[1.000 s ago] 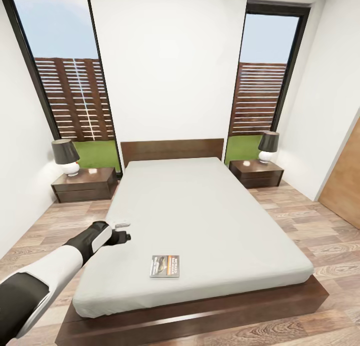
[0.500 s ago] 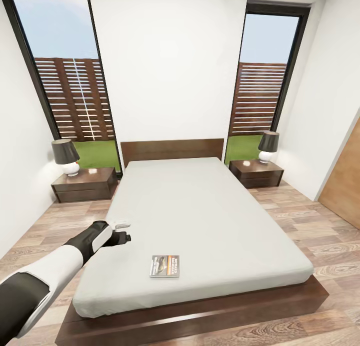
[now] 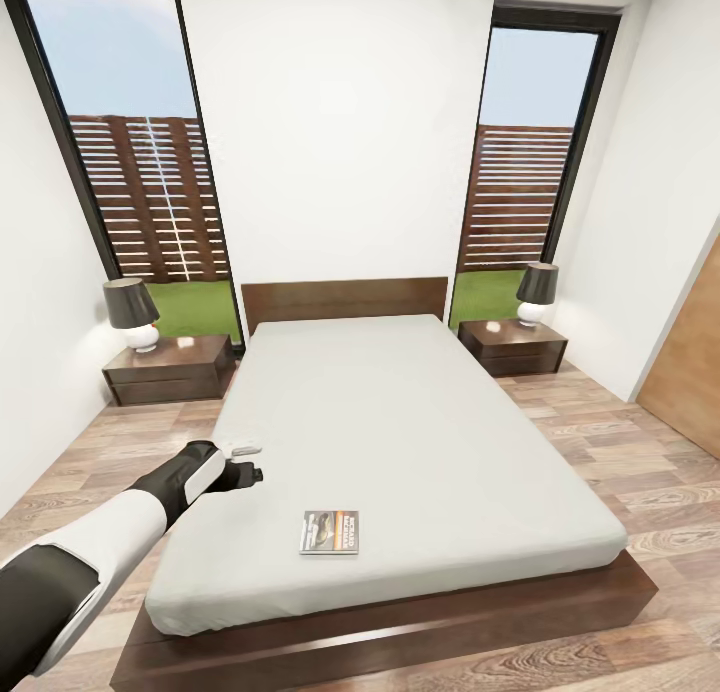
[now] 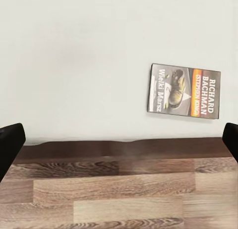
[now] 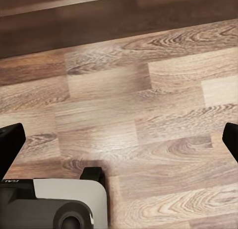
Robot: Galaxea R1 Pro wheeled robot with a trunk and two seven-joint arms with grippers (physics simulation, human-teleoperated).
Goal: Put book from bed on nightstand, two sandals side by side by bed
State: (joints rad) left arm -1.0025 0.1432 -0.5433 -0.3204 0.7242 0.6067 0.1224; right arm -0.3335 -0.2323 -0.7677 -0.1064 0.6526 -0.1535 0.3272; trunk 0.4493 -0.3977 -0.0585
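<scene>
The book (image 3: 330, 532) lies flat on the light-grey bed (image 3: 400, 442), near its foot end and left of centre; its dark cover with the orange band shows clearly as the book (image 4: 184, 91) in the left wrist view. My left gripper (image 3: 251, 462) hovers open over the mattress's left edge, up and to the left of the book, with nothing between its fingertips (image 4: 11, 142). My right gripper (image 5: 119, 142) is open over bare wood floor beside the dark bed frame (image 5: 99, 20). One nightstand (image 3: 170, 369) stands left of the headboard, the other nightstand (image 3: 513, 347) right of it. The sandals are out of view.
Each nightstand carries a lamp (image 3: 132, 312), the other lamp (image 3: 536, 292) on the right. Tall windows flank the white wall behind the headboard. A wooden door (image 3: 690, 362) is at the right. Wood-plank floor (image 3: 620, 442) runs along both sides of the bed. My base (image 5: 49, 204) shows below the right gripper.
</scene>
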